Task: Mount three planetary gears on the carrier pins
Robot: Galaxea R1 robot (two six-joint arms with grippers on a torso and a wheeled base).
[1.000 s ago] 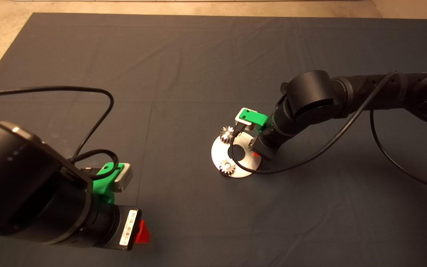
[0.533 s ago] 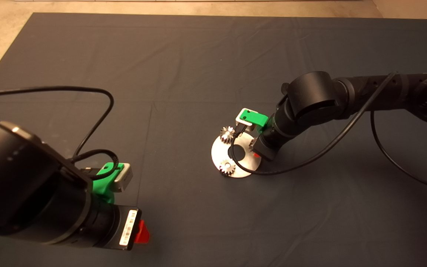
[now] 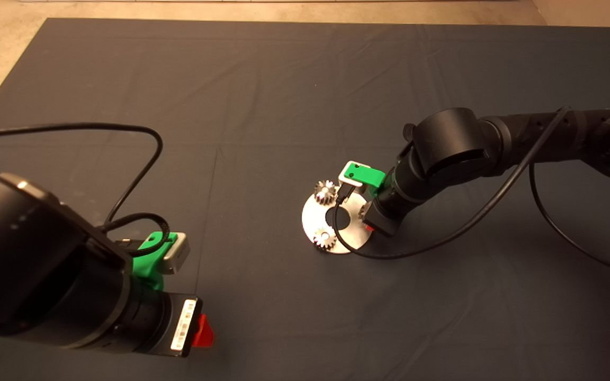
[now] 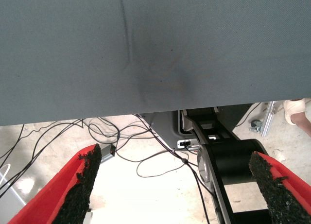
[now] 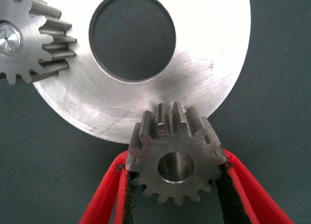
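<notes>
Holding a small gear at the rim of a shiny round disc (image 3: 337,225) on a dark mat (image 3: 284,106), the right gripper (image 5: 177,185) has its red fingers clamped on the gear's (image 5: 176,158) sides.

Two more planetary gears (image 3: 325,191) sit on the disc's pins on the side away from that gripper. Well apart from the disc, the left gripper (image 4: 172,185) waits with fingers spread wide, empty. A white label (image 3: 184,324) on its wrist is unreadable.
</notes>
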